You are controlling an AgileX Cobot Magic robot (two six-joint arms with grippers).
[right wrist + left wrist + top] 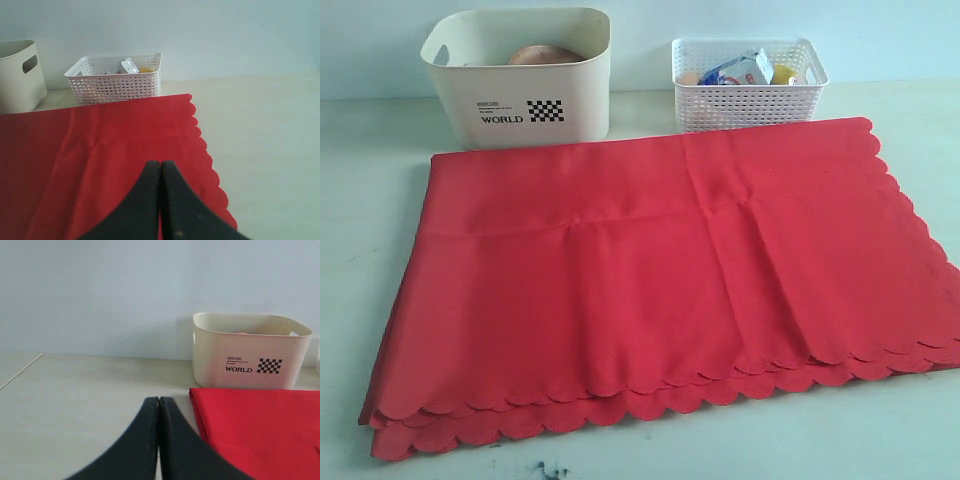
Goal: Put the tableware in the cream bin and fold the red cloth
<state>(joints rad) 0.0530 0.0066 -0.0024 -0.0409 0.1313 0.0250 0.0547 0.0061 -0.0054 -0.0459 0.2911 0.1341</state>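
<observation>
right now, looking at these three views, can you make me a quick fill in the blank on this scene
1. The black word printed on the cream bin is ____.
2. The blue-white carton sits inside the white lattice ____.
3. The big scalloped cloth lying in front of both containers is coloured ____.
4. In each wrist view the black jaws are ____, with nothing between them.

Missing words: WORLD; basket; red; shut

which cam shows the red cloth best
The exterior view: the red cloth lies nearly whole, folded, both scalloped layers visible. The left wrist view shows only one corner by the cream bin; the right wrist view shows one scalloped side.
</observation>
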